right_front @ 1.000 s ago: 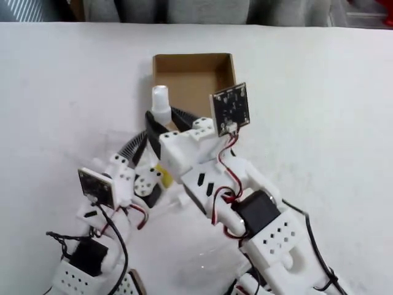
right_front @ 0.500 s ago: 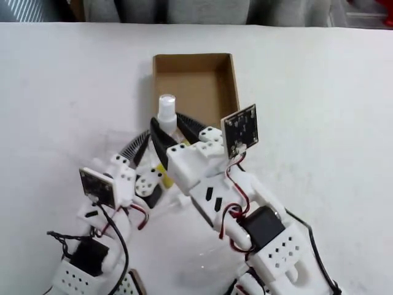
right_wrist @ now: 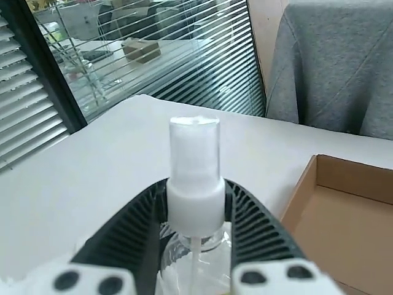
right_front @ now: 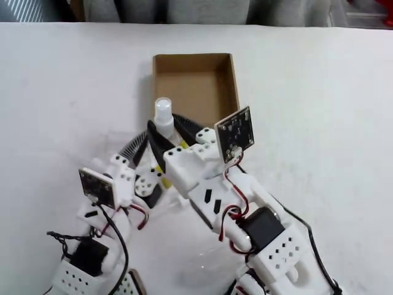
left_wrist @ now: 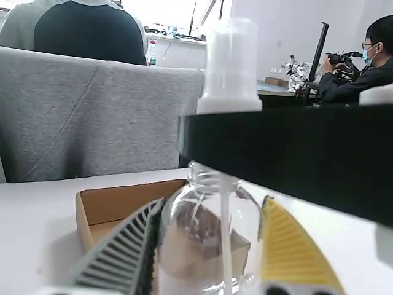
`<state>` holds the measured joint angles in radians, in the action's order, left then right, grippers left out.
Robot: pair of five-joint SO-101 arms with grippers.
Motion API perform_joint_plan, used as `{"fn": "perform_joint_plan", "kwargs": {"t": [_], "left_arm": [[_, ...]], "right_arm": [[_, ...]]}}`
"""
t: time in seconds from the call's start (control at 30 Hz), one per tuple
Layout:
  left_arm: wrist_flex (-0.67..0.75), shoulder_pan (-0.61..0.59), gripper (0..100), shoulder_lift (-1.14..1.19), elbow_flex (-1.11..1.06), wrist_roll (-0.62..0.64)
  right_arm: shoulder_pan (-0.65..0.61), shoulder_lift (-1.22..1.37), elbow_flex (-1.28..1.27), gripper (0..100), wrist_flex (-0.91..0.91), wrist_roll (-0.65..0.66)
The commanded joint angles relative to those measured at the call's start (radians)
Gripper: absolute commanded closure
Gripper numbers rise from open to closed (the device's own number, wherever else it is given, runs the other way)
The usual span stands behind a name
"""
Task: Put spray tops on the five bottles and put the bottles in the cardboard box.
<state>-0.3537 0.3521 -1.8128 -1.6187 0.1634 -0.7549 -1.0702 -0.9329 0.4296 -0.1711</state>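
your right arm rises from the near edge of the white table [right_front: 319, 92] and leans forward and left. its wrist is tipped down, so the right gripper [right_front: 164, 126] sits at the near left corner of the open brown cardboard box [right_front: 196, 86]. its two black ribbed fingers [right_wrist: 138, 224] are clamped on the collar of a white plastic spray top with a frosted cylindrical cap [right_wrist: 194, 166], one finger on each side, and the top is upright. your left arm sits low and folded at the near left, its wrist close to the table. the left gripper [left_wrist: 214, 204] points forward, underneath the right one. its grey ribbed finger and yellow-faced finger are pressed against either side of a clear round plastic bottle [left_wrist: 202, 246], gripping it. the bottle stands upright just in front of the box's near wall, with brown card showing through it. the top's thin white tube runs straight down inside the bottle, and the threaded neck shows bare just under the right gripper's black finger, with the white collar above that finger. the dark square circuit board [right_front: 236, 132] on the right wrist carries marks too small to read.
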Motion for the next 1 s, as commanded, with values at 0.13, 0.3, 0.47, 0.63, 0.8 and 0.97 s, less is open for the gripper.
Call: {"fn": "perform_joint_plan", "kwargs": {"t": [0.13, 0.3, 0.47, 0.63, 0.8, 0.97], "left_arm": [[0.025, -0.004, 85, -0.019, 0.009, 0.005], [0.025, -0.004, 85, -0.019, 0.009, 0.005], [0.025, -0.004, 85, -0.019, 0.008, 0.005], [0.023, -0.004, 85, -0.019, 0.008, 0.005], [0.023, -0.01, 85, -0.018, 0.008, 0.005], [0.025, -0.012, 85, -0.016, 0.006, 0.005]], "right_arm": [[-0.03, -0.01, 0.014, 86.8, -0.005, 0.006], [-0.03, -0.019, 0.018, 71.2, -0.005, 0.006], [-0.027, -0.019, 0.126, 69.6, 0.047, 0.005], [-0.025, -0.021, 0.272, 69.5, 0.142, 0.005], [-0.025, -0.022, 0.4, 69.7, 0.283, 0.005], [0.027, -0.053, 0.434, 69.7, 0.461, 0.012]]}}
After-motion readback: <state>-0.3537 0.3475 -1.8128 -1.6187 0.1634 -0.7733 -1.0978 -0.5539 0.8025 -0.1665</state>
